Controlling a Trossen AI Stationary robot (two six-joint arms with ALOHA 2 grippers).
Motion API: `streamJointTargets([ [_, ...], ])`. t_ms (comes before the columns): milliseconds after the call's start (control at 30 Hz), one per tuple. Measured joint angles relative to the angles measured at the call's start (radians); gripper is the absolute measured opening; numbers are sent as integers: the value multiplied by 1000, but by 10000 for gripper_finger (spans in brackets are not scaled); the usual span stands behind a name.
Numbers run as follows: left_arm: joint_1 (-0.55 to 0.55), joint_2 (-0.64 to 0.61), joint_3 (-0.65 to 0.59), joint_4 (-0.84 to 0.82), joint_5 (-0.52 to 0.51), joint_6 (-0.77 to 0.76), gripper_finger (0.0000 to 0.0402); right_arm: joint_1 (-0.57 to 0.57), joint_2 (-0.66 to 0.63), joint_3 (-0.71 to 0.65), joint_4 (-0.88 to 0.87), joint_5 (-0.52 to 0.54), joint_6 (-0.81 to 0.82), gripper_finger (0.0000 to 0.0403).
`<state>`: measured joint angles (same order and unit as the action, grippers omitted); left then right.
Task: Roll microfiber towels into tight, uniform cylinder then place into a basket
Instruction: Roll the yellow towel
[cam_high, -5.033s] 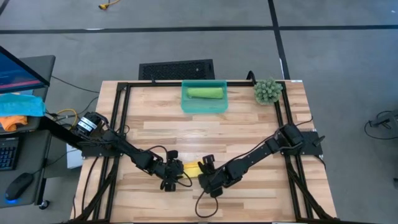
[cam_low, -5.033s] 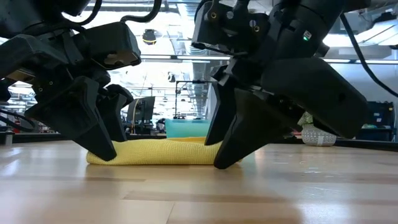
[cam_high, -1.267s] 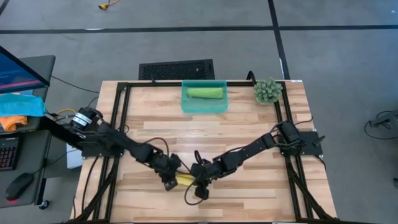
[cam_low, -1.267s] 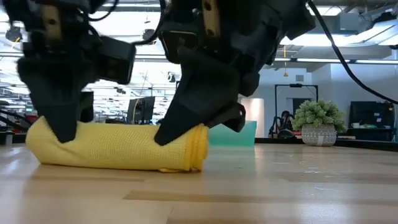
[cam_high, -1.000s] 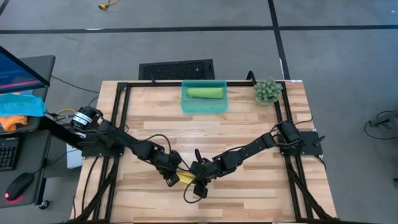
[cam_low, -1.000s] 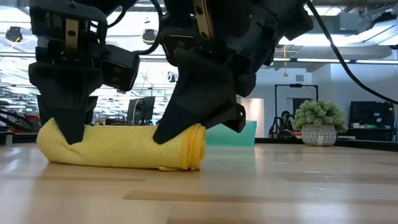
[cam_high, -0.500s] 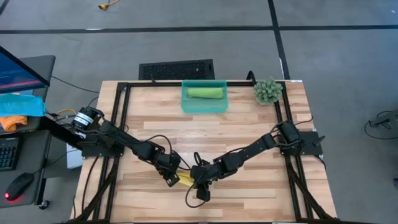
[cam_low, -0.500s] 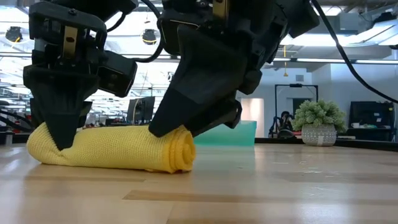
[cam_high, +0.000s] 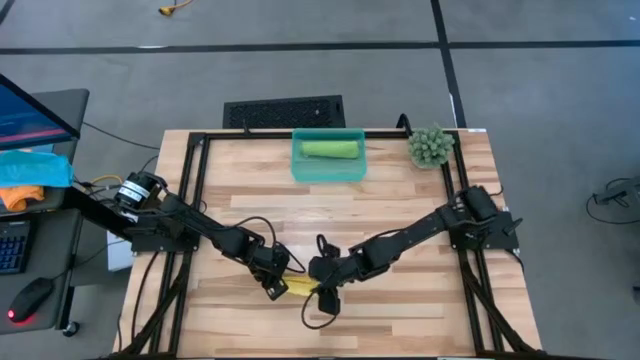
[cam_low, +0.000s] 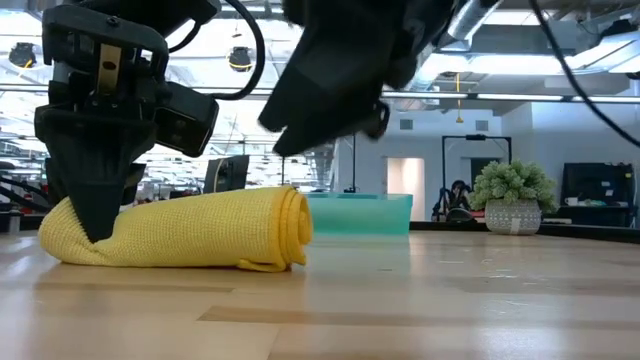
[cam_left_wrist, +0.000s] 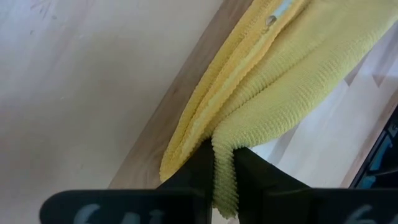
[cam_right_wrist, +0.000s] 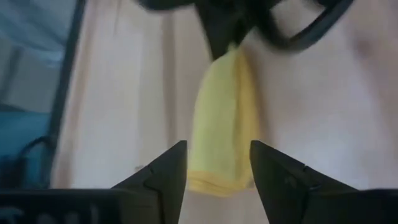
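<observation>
The yellow microfiber towel (cam_low: 190, 238), rolled into a loose cylinder, lies on its side on the wooden table near the front middle (cam_high: 298, 287). My left gripper (cam_low: 97, 232) is shut on its left end. My right gripper (cam_low: 325, 125) hangs open above the roll's right end, touching nothing; in its wrist view the roll (cam_right_wrist: 224, 124) lies beyond its spread fingers. The teal basket (cam_high: 300, 168) stands at the far edge with the green rolled towel (cam_high: 330, 149) lying inside. My left gripper pinches a fold of cloth (cam_left_wrist: 225, 163) at the roll's left end between its two fingers. The fingers slant down from above. The roll lies along the table, with its right end free.
A small potted plant (cam_high: 430, 146) stands at the far right corner beside the basket. A black grille panel (cam_high: 283, 111) lies on the floor behind the table. Black frame rails (cam_high: 190, 190) run along the table's sides. Bare wood lies between the roll and the basket.
My right gripper has risen clear of the roll's right end. The right end has loosened and sits a little higher and fatter. My left gripper has closed on the left end.
</observation>
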<state>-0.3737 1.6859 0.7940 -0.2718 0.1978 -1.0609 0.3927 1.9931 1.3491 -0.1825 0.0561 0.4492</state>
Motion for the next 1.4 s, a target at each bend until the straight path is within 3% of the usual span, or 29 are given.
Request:
streamJointTargets([
  [200, 0, 0, 0, 0, 0, 1, 27, 63, -54, 0, -79, 207, -86, 184],
  [433, 0, 1, 0, 0, 1, 6, 27, 141, -7, 0, -83, 313, -154, 176],
  [700, 0, 1, 0, 0, 2, 5, 27, 113, 24, 2, 34, 312, -153, 184],
  [1067, 0, 1, 0, 1, 3, 6, 27, 56, 72, -4, 13, 216, -100, 253],
  [1167, 0, 1, 0, 0, 3, 7, 27, 46, 101, 7, 88, 154, -97, 255],
  [1400, 0, 1, 0, 1, 4, 9, 27, 14, 141, 0, 27, 141, -9, 255],
])
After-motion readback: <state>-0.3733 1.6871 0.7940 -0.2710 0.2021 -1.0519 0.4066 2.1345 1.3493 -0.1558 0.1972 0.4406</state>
